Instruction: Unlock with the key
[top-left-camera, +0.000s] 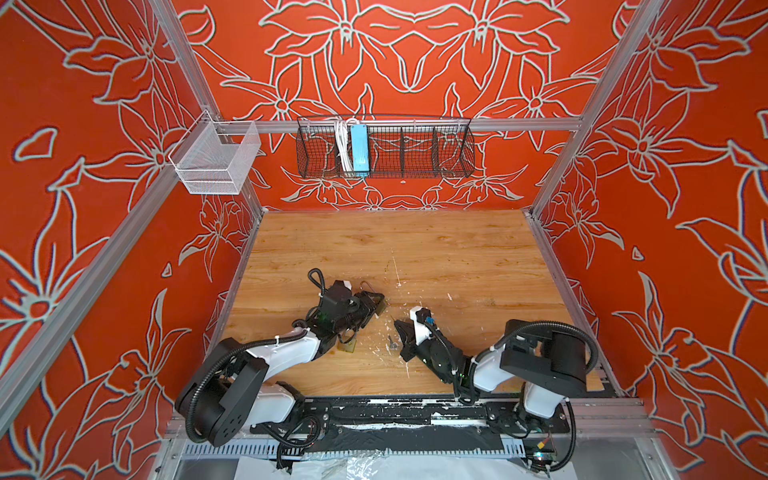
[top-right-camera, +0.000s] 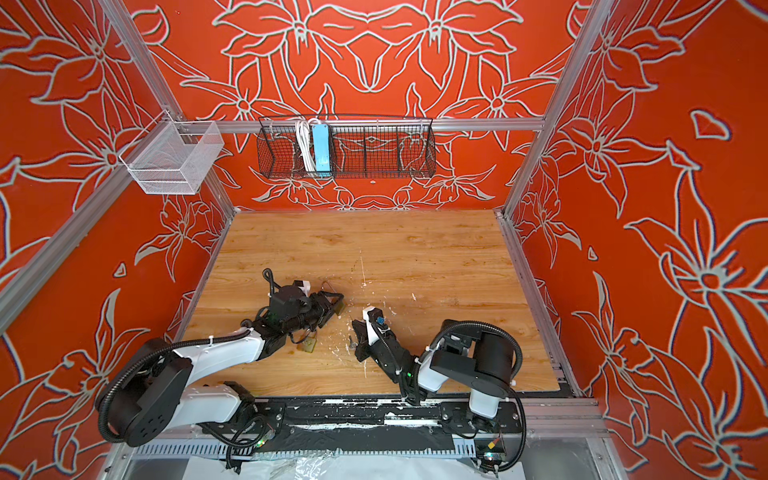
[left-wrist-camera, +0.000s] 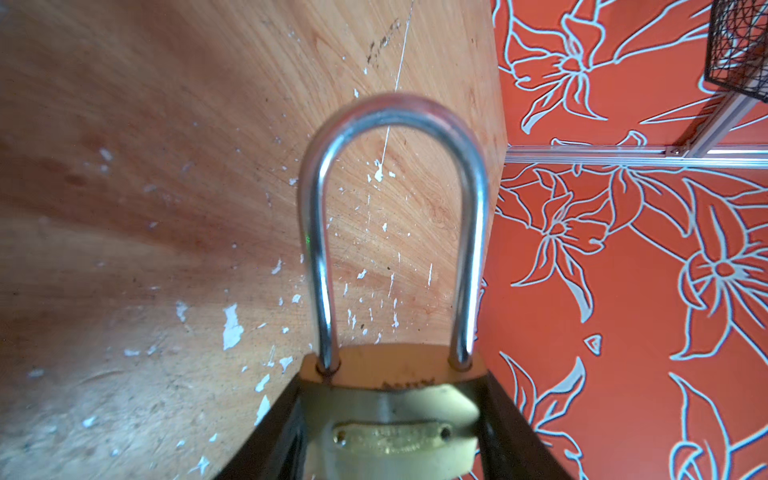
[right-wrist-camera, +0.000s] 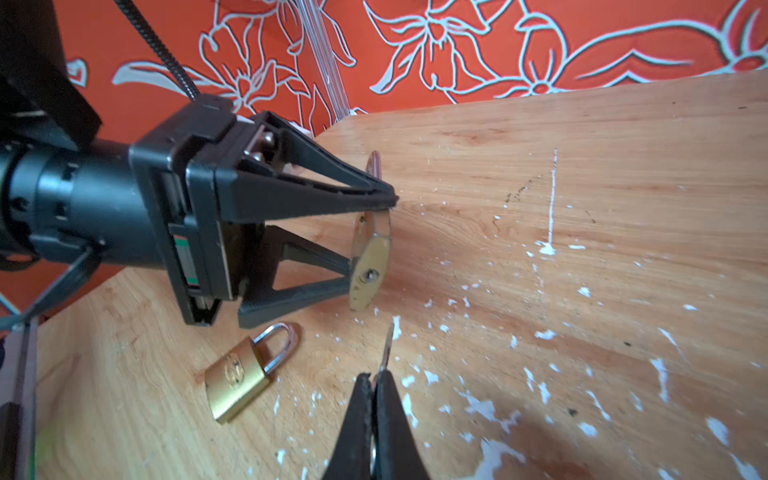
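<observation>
Key tip near the keyhole, apart from it and not yet lined up.

My left hand (right-wrist-camera: 371, 242) is clamped across the brass body of the padlock (right-wrist-camera: 370, 266), holding it clear of the surface (right-wrist-camera: 582, 187), left of the middle and towards the near edge. The padlock's long axis runs from its shackle (left-wrist-camera: 395, 120), which points towards the far edge, to its base, which faces my right hand (right-wrist-camera: 372, 378); the keyhole (right-wrist-camera: 370, 274) sits open to view in that base. My right hand is closed on the key (right-wrist-camera: 388, 345), whose blade sticks straight out past the fingertips towards the padlock. I judge the blade's axis to pass beside the keyhole rather than into it, so the right hand, the nearer one, must shift before pushing in. A second padlock (right-wrist-camera: 237, 382) lies flat under my left arm, untouched.
</observation>
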